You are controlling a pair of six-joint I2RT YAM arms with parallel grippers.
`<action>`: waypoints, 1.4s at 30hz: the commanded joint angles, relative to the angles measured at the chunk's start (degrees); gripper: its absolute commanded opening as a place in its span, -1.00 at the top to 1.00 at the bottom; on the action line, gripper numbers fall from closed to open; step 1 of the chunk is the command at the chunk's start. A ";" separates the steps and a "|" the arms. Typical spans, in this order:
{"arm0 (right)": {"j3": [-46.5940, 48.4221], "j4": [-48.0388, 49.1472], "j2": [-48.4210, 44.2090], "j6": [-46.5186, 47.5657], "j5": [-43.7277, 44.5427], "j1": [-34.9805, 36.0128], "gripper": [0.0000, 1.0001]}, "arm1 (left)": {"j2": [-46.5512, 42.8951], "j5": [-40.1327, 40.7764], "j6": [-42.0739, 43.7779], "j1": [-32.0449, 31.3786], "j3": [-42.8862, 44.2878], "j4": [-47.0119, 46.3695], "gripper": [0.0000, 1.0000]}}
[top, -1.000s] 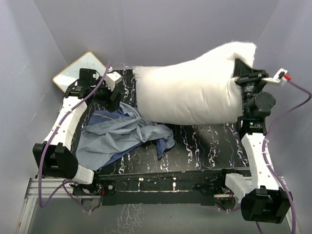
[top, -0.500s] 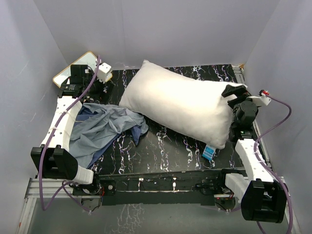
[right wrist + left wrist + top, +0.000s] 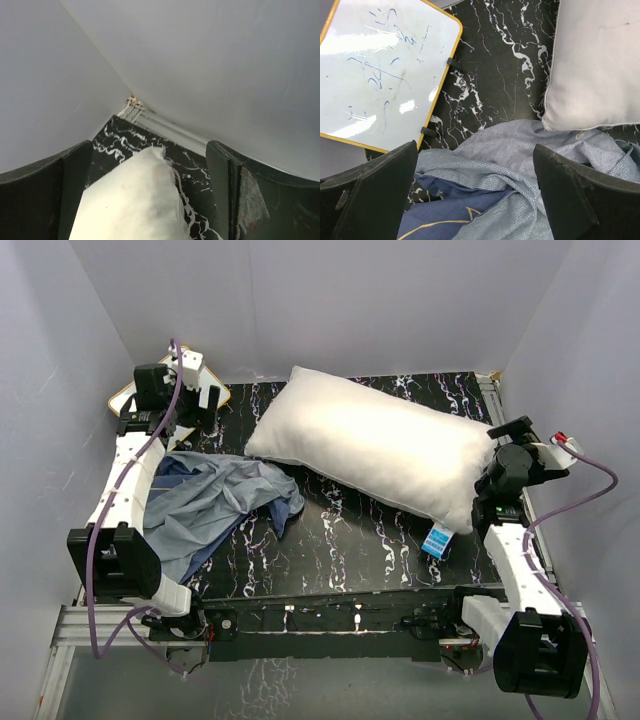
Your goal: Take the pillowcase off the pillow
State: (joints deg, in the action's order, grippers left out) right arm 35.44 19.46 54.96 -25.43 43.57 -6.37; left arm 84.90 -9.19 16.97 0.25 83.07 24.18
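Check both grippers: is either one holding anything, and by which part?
Nothing is held. The left gripper and right gripper are open, gripping nothing; the pillow and pillowcase lie on the table.

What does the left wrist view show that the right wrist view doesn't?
Only the left wrist view shows the crumpled pillowcase and the orange-edged whiteboard. Only the right wrist view shows the grey enclosure walls meeting in a corner. Both show part of the bare white pillow lying on the black marbled table.
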 commanded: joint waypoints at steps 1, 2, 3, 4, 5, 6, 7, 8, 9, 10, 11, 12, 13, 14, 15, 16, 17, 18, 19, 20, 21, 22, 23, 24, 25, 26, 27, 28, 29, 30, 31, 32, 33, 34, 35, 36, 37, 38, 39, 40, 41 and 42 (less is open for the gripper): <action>-4.09 6.64 0.87 0.45 -11.09 0.69 -0.97 | -0.21 -2.43 -7.54 1.40 -7.95 -8.58 -0.94; -6.02 8.83 1.12 1.01 -13.97 0.86 -0.97 | -0.72 -3.28 -9.07 2.03 -11.53 -12.17 -0.94; -8.00 10.69 1.55 1.42 -16.76 0.98 -0.97 | -1.30 -3.81 -10.51 2.55 -15.57 -16.45 -0.94; -9.93 12.33 2.16 2.18 -18.55 1.13 -0.97 | -1.66 -4.12 -11.97 3.22 -19.34 -22.03 -0.94; -11.81 14.23 2.95 3.57 -19.75 1.41 -0.97 | -1.87 -4.38 -13.23 3.79 -23.38 -26.06 -0.94; -13.84 16.27 3.68 4.53 -20.26 1.76 -0.97 | -2.03 -4.40 -14.03 4.05 -27.38 -30.53 -0.94; -16.10 18.41 4.49 5.22 -21.12 1.90 -0.97 | -2.03 -4.07 -15.00 4.15 -31.16 -34.44 -0.94; -18.46 20.38 5.52 5.93 -22.48 1.96 -0.97 | -1.79 -3.93 -15.63 4.22 -34.62 -38.34 -0.94; -19.48 21.26 6.56 6.97 -23.67 2.01 -0.96 | -1.33 -3.57 -16.38 4.24 -37.52 -41.34 -0.94; -20.20 22.06 7.64 7.58 -24.20 2.30 -0.97 | -0.72 -3.32 -17.17 4.28 -40.12 -43.48 -0.94; -21.16 23.59 8.62 8.31 -24.86 2.65 -0.97 | -0.04 -3.48 -17.85 4.24 -42.41 -45.67 -0.94; -22.07 25.49 9.58 9.16 -25.79 2.89 -0.97 | 0.56 -3.92 -18.13 4.30 -44.98 -48.34 -0.94; -22.71 27.80 10.64 10.19 -26.71 3.05 -0.97 | 1.04 -3.98 -18.30 4.26 -47.71 -51.68 -0.94; -23.33 29.57 11.93 11.20 -27.76 3.18 -0.97 | 1.38 -3.53 -18.65 4.28 -51.26 -55.91 -0.94; -23.62 31.06 13.73 12.26 -28.45 3.31 -0.97 | 1.65 -2.98 -18.97 4.27 -53.78 -60.01 -0.94; -23.96 32.63 15.18 12.79 -28.73 3.50 -0.97 | 1.97 -2.42 -19.35 4.25 -56.35 -64.71 -0.94; -24.32 33.98 16.50 13.05 -28.80 3.59 -0.97 | 2.28 -2.63 -19.83 4.29 -58.30 -68.93 -0.94; -24.66 35.46 17.83 13.39 -28.70 3.61 -0.97 | 2.47 -3.56 -19.43 4.03 -59.22 -70.37 -0.94; -25.02 36.87 18.87 13.53 -28.47 3.64 -0.97 | 2.72 -3.63 -19.34 3.88 -59.96 -71.81 -0.94; -25.33 38.23 19.99 13.63 -28.22 3.69 -0.97 | 2.89 -3.27 -18.74 3.76 -60.86 -73.14 -0.94; -25.66 39.65 20.99 13.67 -27.99 3.80 -0.97 | 3.10 -2.50 -17.84 3.77 -62.36 -75.94 -0.94; -25.95 41.15 22.08 13.70 -27.93 4.01 -0.97 | 3.42 -1.56 -17.56 3.77 -63.75 -79.97 -0.94; -26.09 42.56 22.96 14.07 -27.88 4.31 -0.97 | 3.43 -0.40 -16.26 3.74 -64.49 -82.48 -0.94; -25.99 43.66 23.87 14.66 -27.92 4.75 -0.97 | 4.12 0.30 -16.78 3.77 -65.11 -84.80 -0.94; -25.90 44.78 24.90 15.30 -28.11 5.11 -0.97 | 5.22 0.77 -16.96 3.89 -65.78 -87.19 -0.94; -26.01 45.91 25.76 15.83 -28.05 5.52 -0.97 | 6.52 0.69 -16.86 3.94 -66.86 -90.14 -0.94; -26.23 47.10 26.54 16.19 -27.60 5.88 -0.97 | 8.19 0.26 -16.32 3.95 -67.99 -93.88 -0.94; -26.62 48.51 27.33 16.71 -27.43 5.93 -0.97 | 10.34 -0.09 -16.10 3.94 -69.66 -98.40 -0.94; -26.84 49.89 28.11 17.63 -27.96 7.15 -0.97 | 12.24 0.07 -16.71 3.90 -70.45 -103.26 -0.94; -26.66 50.77 28.81 19.02 -29.85 7.84 -0.96 | 11.55 0.38 -16.46 3.87 -70.01 -100.78 -0.95; -26.53 51.65 29.83 20.84 -32.85 8.37 -0.97 | 10.00 1.12 -16.28 3.53 -69.00 -96.35 -0.95; -26.42 52.96 31.58 23.01 -36.44 8.79 -0.97 | 10.71 2.14 -16.69 3.46 -68.63 -96.86 -0.94; -26.25 57.05 34.70 25.50 -41.36 8.95 -0.97 | 11.90 2.75 -17.29 3.44 -68.23 -98.40 -0.94; -25.10 56.27 36.37 26.67 -42.22 9.58 -0.97 | 11.31 2.89 -17.17 3.43 -67.64 -95.64 -0.94; -23.33 51.79 35.89 25.65 -40.58 9.73 -0.97 | 10.52 3.02 -17.02 3.37 -67.35 -93.90 -0.94; -22.24 48.84 35.48 23.96 -38.51 9.34 -0.97 | 11.14 3.04 -17.18 3.38 -67.82 -96.02 -0.94; -22.50 49.95 35.61 23.14 -39.26 8.08 -0.97 | 11.64 2.90 -17.39 3.42 -68.16 -97.65 -0.94; -22.94 51.37 35.96 23.21 -39.41 7.82 -0.97 | 10.90 2.81 -17.30 3.44 -67.92 -95.89 -0.94; -23.23 51.65 35.81 23.35 -39.22 7.78 -0.97 | 10.60 2.85 -17.27 3.42 -67.75 -94.81 -0.95; -23.47 51.67 35.45 23.05 -38.94 7.78 -0.97 | 11.08 2.90 -17.34 3.34 -67.96 -96.40 -0.95; -23.97 52.47 35.32 22.95 -38.73 7.89 -0.97 | 11.47 2.90 -17.35 3.41 -68.14 -97.37 -0.95; -24.34 53.24 35.42 23.15 -39.21 7.87 -0.97 | 10.95 2.87 -17.33 3.42 -67.87 -95.91 -0.95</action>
State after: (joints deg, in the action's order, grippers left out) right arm 13.10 76.47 89.25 -5.87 9.15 1.04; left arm 96.05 -7.22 -0.14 3.81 14.48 -70.57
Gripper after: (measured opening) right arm 0.983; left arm 0.970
